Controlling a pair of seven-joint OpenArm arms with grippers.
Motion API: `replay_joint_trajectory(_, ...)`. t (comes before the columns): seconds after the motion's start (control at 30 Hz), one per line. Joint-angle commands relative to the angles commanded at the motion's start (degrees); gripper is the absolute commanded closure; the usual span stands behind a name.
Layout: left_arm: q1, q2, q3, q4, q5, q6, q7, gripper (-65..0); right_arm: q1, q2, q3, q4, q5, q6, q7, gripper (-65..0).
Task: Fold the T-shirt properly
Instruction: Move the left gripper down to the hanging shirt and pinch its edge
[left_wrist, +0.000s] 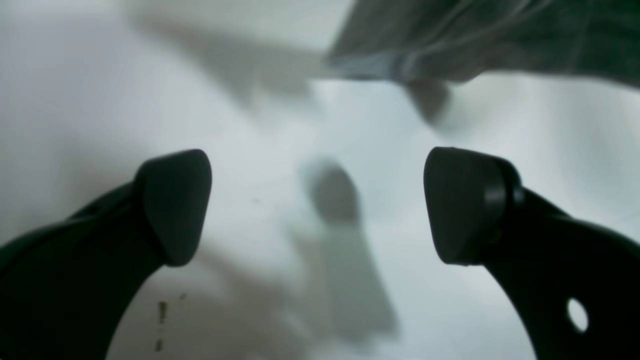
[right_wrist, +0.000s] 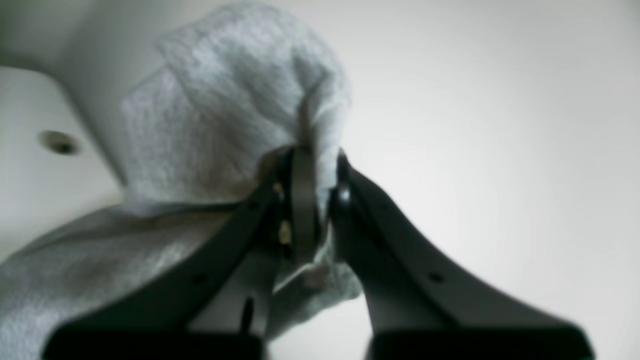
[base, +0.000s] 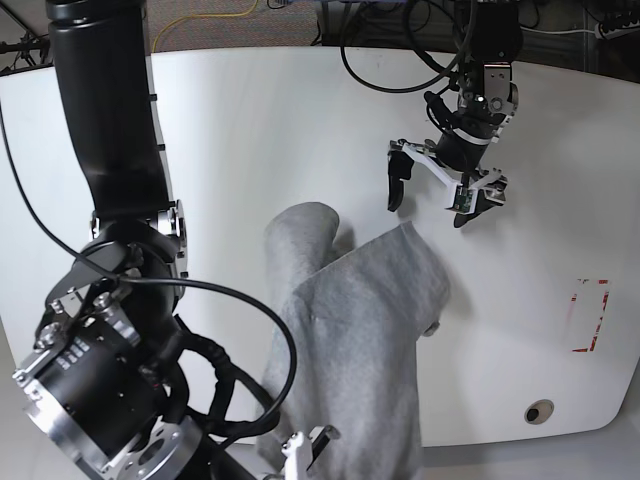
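Clearly mid-fold: the right gripper (right_wrist: 307, 200) pinches a bunched edge of the T-shirt (base: 355, 340), which drapes from table (base: 250, 120) centre toward six o'clock; the left gripper (base: 432, 192) hangs spread at one o'clock, needing to grasp a free corner next

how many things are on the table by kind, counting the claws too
T-shirt: 1, grey
claws: 2, left claw open and empty, right claw shut on the T-shirt
red tape outline: 1
hole in the table: 1
total: 5
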Motion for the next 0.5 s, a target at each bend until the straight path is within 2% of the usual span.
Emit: replay_joint_trajectory(0.5,-3.78,-0.18,0.09,-4.04,0.26,0.00,-0.09,-63.6,0.00,-0.97,0.09,0.00,-0.09,-0.18,0.09,0.0)
